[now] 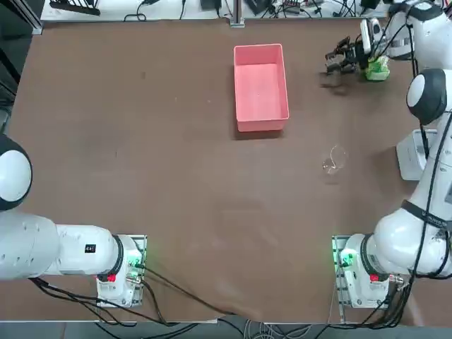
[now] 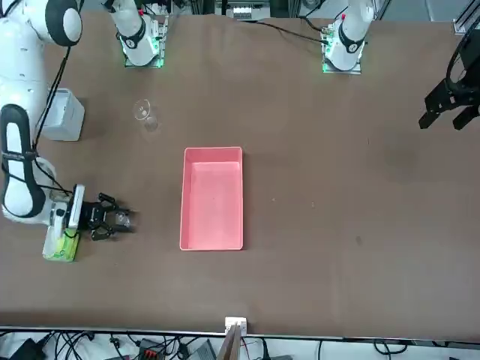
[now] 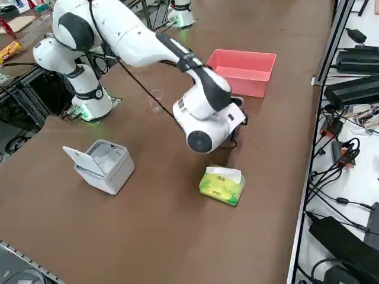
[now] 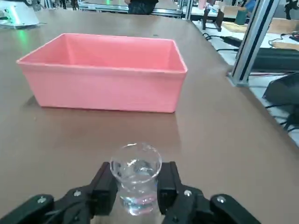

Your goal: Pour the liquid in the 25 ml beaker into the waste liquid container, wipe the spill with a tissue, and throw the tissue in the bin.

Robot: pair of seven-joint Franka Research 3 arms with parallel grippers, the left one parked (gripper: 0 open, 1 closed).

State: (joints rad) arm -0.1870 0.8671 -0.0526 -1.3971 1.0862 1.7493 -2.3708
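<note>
My right gripper [image 4: 135,183] is shut on the 25 ml beaker [image 4: 136,169], a tiny clear glass with a little liquid in it, held upright low over the table. From above, the gripper [image 1: 333,62] is at the far right of the table, just beside the green tissue pack [image 1: 378,69]. The pink open tub [image 4: 103,88], which I take for the waste liquid container, stands a short way ahead of the fingers [image 4: 103,184]. The white bin [image 3: 103,165] sits with its lid flipped up. No loose tissue shows; a white sheet sticks out of the pack [image 3: 224,173].
A larger clear glass beaker [image 1: 335,159] stands between the tub [image 1: 262,125] and the right arm's base. The bin [image 1: 409,155] is at the table's right edge. The table's far edge lies close behind the tub.
</note>
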